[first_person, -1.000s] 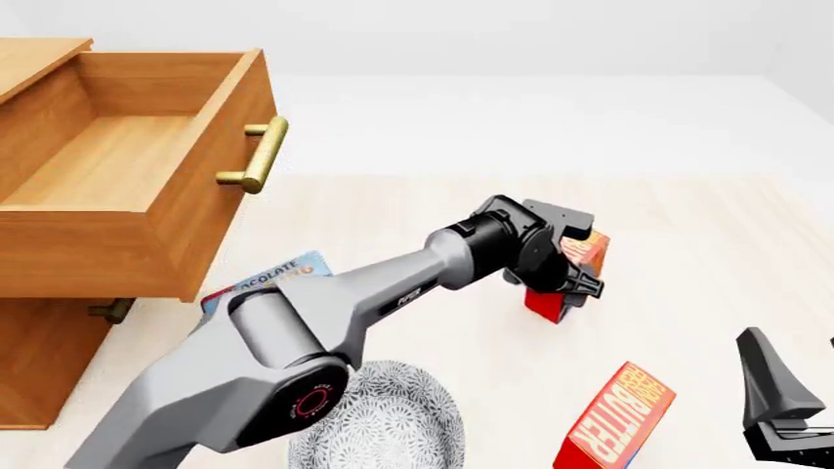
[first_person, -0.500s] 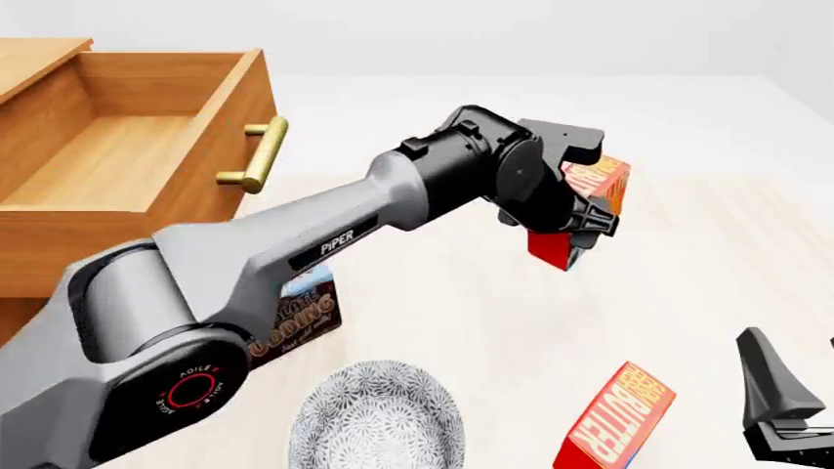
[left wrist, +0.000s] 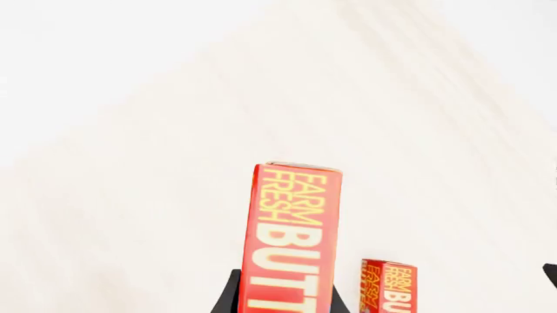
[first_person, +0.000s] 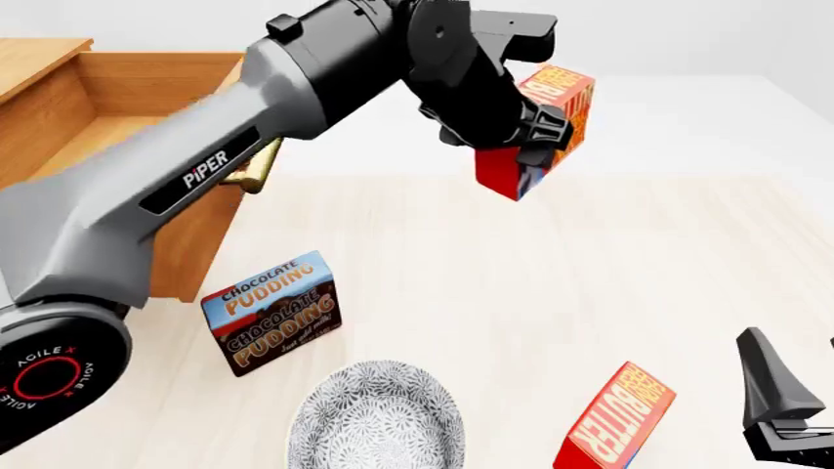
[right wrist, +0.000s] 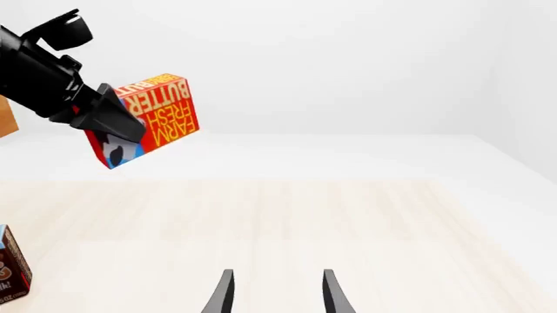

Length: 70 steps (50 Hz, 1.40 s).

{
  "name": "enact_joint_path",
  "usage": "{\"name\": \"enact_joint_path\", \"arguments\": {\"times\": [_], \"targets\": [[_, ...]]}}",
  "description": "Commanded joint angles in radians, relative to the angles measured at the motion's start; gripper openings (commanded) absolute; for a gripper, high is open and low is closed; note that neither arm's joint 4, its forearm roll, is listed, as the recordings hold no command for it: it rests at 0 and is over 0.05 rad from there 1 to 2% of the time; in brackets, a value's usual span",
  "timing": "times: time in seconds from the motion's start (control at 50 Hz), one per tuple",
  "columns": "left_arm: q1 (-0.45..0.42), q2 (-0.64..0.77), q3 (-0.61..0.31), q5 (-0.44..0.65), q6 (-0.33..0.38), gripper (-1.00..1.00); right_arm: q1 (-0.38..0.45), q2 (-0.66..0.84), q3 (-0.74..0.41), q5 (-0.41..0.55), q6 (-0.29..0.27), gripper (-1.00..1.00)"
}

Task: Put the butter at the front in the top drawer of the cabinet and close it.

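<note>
My left gripper [first_person: 524, 145] is shut on the butter [first_person: 554, 103], a red carton with a blue edge, and holds it tilted high above the table, to the right of the open top drawer [first_person: 131, 88] of the cabinet [first_person: 33, 59]. The held butter also shows in the left wrist view [left wrist: 296, 235] and the right wrist view [right wrist: 156, 117]. The drawer's brass handle [first_person: 261, 168] is partly hidden behind the left arm. My right gripper [right wrist: 276, 295] is open and empty, low at the front right [first_person: 779, 415].
A second butter carton [first_person: 612, 415] stands at the front right, near my right gripper; it also shows in the left wrist view [left wrist: 389, 287]. A chocolate pudding box [first_person: 273, 313] stands by the cabinet. A patterned grey bowl [first_person: 378, 415] sits at the front.
My left gripper has lifted the butter off the table, up and a little to the left. The pudding box has come fully into view. The right gripper has not moved.
</note>
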Motion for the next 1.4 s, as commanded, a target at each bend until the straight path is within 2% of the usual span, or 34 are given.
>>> {"name": "enact_joint_path", "arguments": {"times": [0.02, 0.08, 0.24, 0.38, 0.72, 0.8, 1.2, 1.4], "targets": [[0.035, -0.061, -0.111, 0.135, 0.044, -1.0, 0.0, -0.001, 0.001, 0.0, 0.0, 1.0], [0.059, -0.069, -0.14, 0.173, 0.055, -1.0, 0.0, -0.002, 0.001, 0.0, 0.0, 1.0], [0.111, -0.123, -0.106, 0.186, 0.047, -1.0, 0.0, -0.002, 0.001, 0.0, 0.0, 1.0], [0.182, -0.199, -0.048, 0.191, 0.068, -1.0, 0.0, -0.002, 0.001, 0.0, 0.0, 1.0], [0.295, -0.32, 0.069, 0.192, 0.086, -1.0, 0.0, -0.002, 0.001, 0.0, 0.0, 1.0], [0.343, -0.339, 0.109, 0.192, 0.117, -1.0, 0.0, -0.002, 0.001, 0.0, 0.0, 1.0], [0.47, -0.494, 0.265, 0.192, 0.18, -1.0, 0.0, 0.0, 0.001, -0.002, -0.001, 1.0], [0.53, -0.557, 0.321, 0.192, 0.189, -1.0, 0.0, 0.0, 0.002, -0.002, 0.0, 1.0]]}}
